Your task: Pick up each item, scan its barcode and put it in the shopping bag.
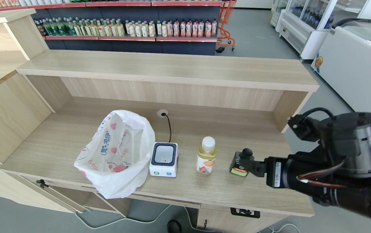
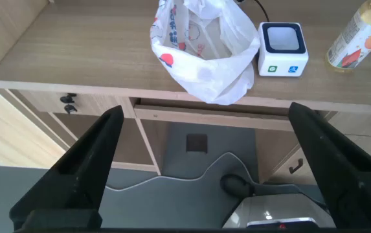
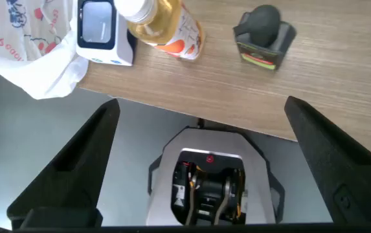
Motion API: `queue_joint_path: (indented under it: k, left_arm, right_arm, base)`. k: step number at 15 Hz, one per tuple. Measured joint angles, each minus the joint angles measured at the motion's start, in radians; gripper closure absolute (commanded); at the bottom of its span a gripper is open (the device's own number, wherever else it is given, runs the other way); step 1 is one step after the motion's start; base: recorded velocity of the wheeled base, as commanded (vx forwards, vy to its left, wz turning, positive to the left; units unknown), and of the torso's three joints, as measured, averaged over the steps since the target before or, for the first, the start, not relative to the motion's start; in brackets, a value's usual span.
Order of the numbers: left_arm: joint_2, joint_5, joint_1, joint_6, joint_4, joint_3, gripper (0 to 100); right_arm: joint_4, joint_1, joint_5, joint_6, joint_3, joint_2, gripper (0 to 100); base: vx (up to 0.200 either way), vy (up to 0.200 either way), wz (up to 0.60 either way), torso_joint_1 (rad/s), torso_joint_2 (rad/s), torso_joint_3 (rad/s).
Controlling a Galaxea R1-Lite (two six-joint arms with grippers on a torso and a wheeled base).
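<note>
Firstly, the wooden counter (image 1: pixel 59 142) is the biggest thing, and all the items stand in one row near its front edge.

The right arm (image 1: pixel 334 165) is at the counter's right end, close to the front corner. The right gripper (image 3: pixel 201 162) is in front of the counter edge, with its two fingers wide apart and nothing between them. The left gripper (image 2: pixel 211 168) is also in front of the counter, higher than the top surface and before the bag. Its fingers are spread wide too, and it holds nothing.

The shopping bag (image 1: pixel 114 152) is white plastic with red and blue print. It stands open on the left part, and its bottom hangs a little over the front edge.

The scanner (image 1: pixel 163 159) is a white box with a dark window on top, just beside the bag on its right. A black cable (image 1: pixel 169 127) goes from it to a hole at the back of the counter.

The bottle (image 1: pixel 206 157) stands upright to the right of the scanner, apart from it, with a white cap and yellowish liquid.

The small box (image 1: pixel 241 163), green and red with a round black top, stands near the bottle on its right.
</note>
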Motion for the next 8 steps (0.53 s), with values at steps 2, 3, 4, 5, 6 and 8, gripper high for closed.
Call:
queue_joint_path:
  k: [2,3,4,5,6,8]
  left_arm:
    - [0.000,0.000,-0.001,0.000,0.000,0.000,0]
    - [0.000,0.000,0.000,0.000,0.000,0.000,0]
    - [0.000,0.000,-0.001,0.000,0.000,0.000,0]
    - [0.000,0.000,0.000,0.000,0.000,0.000,0]
    - [0.000,0.000,0.000,0.000,0.000,0.000,0]
    - [0.000,0.000,0.000,0.000,0.000,0.000,0]
  right_arm:
    - [-0.159,0.067,-0.032,0.021,0.067,0.072,0]
    - [-0.196,0.087,-0.057,0.020,0.091,0.107,0]
    - [-0.221,0.096,-0.085,0.019,0.101,0.138,0]
    - [-0.247,0.101,-0.104,0.019,0.108,0.165,0]
    - [-0.293,0.103,-0.124,0.017,0.112,0.196,0]
    - [-0.404,0.103,-0.139,-0.004,0.114,0.252,0]
  base:
    - [0.000,0.000,0.00,0.000,0.00,0.000]
    - [0.000,0.000,0.00,0.000,0.00,0.000]
    - [0.000,0.000,0.00,0.000,0.00,0.000]
    - [0.000,0.000,0.00,0.000,0.00,0.000]
    - [0.000,0.000,0.00,0.000,0.00,0.000]
    - [0.000,0.000,0.00,0.000,0.00,0.000]
